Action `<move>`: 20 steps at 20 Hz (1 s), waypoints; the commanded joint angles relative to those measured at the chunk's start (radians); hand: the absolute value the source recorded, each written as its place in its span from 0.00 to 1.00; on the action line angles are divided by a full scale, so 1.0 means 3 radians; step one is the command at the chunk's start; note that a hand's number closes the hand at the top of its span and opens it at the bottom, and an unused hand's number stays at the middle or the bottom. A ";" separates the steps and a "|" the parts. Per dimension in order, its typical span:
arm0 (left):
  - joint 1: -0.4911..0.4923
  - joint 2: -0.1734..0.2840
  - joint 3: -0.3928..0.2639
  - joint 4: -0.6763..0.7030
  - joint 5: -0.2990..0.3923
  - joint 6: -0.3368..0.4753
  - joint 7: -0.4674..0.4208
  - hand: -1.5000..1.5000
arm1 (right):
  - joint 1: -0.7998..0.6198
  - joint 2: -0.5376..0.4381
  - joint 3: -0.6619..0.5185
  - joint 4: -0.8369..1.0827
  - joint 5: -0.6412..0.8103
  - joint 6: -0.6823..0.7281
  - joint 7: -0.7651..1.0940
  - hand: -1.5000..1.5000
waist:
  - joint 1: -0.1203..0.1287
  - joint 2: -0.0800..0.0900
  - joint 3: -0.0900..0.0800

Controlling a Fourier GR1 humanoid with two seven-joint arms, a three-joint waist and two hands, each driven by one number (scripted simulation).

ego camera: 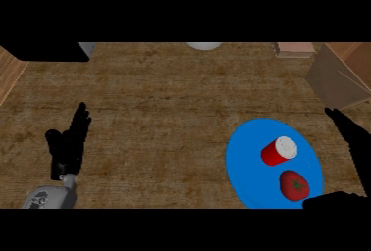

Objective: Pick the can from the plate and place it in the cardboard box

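The plate (243,162) is bright blue. The can (278,151) is red with a white top. The tomato (294,185) is red with a green stem. The counter (167,98) is mottled brown.

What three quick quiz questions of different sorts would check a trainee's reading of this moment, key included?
1. True or false: the can stands on the blue plate.
2. What else lies on the plate? A) tomato B) banana C) cup
3. Fill in: the cardboard box sits at the view's upper ____.

Key:
1. True; neither the left hand nor the right hand holds it.
2. A, the tomato, nearer the robot than the can.
3. Right.
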 commanded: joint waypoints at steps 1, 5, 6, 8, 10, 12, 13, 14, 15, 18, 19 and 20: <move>0.0023 -0.0008 0.0028 0.0072 -0.0020 -0.0021 -0.0022 0.50 | -0.0139 0.0215 0.0241 0.0066 0.0028 0.0260 0.0661 0.00 | -0.0034 -0.0007 0.0002; -0.0052 0.0028 0.0155 0.0249 0.0068 -0.0169 -0.0146 0.50 | -0.0560 0.0460 0.0340 0.0212 0.0052 0.0377 0.0961 0.00 | -0.0029 -0.0003 -0.0001; 0.0002 -0.0039 0.0108 0.0188 0.0016 -0.0068 -0.0095 0.50 | -0.0502 0.0626 0.0440 0.0343 0.0156 0.0246 0.0888 0.00 | -0.0026 -0.0005 0.0002; -0.0077 -0.0105 0.0098 0.0245 -0.0027 -0.0022 -0.0138 0.50 | -0.0580 0.0684 0.0442 0.0330 0.0157 0.0345 0.0958 0.00 | -0.0051 -0.0008 0.0002; 0.0044 -0.0016 0.0131 0.0082 0.0026 -0.0098 -0.0060 0.50 | -0.0579 0.0725 0.0433 0.0394 0.0243 0.0363 0.0984 0.00 | -0.0043 -0.0016 0.0003; 0.0100 -0.0061 0.0061 0.0024 -0.0041 -0.0053 -0.0073 0.50 | -0.0562 0.0701 0.0403 0.0400 0.0173 0.0490 0.1014 0.00 | -0.0053 -0.0020 0.0003; -0.0129 -0.0163 0.0043 0.0260 -0.0140 0.0086 -0.0071 0.50 | -0.0683 0.0774 0.0406 0.0595 0.0229 0.0468 0.0978 0.00 | -0.0067 -0.0006 0.0001; -0.0016 -0.0105 0.0071 0.0064 -0.0089 0.0055 0.0019 0.50 | -0.0666 0.0751 0.0327 0.0701 0.0199 0.0490 0.0856 0.00 | -0.0043 -0.0012 0.0005; -0.0087 -0.0082 0.0106 0.0169 -0.0053 -0.0029 -0.0040 0.50 | -0.0678 0.0926 0.0534 0.0713 0.0311 0.0453 0.1012 0.00 | -0.0045 -0.0009 0.0001; -0.0105 -0.0072 0.0111 0.0160 -0.0066 -0.0046 -0.0001 0.50 | -0.0759 0.0935 0.0362 0.0903 0.0270 0.0541 0.0898 0.00 | -0.0050 -0.0009 0.0004; 0.0034 -0.0096 0.0095 0.0024 -0.0064 -0.0011 -0.0007 0.50 | -0.0656 0.1067 0.0557 0.0753 0.0492 0.0423 0.1066 0.00 | -0.0048 -0.0022 0.0004; -0.0085 -0.0171 0.0056 0.0151 -0.0148 0.0061 -0.0066 0.50 | -0.0824 0.1024 0.0336 0.1041 0.0369 0.0505 0.0864 0.00 | -0.0047 -0.0007 0.0004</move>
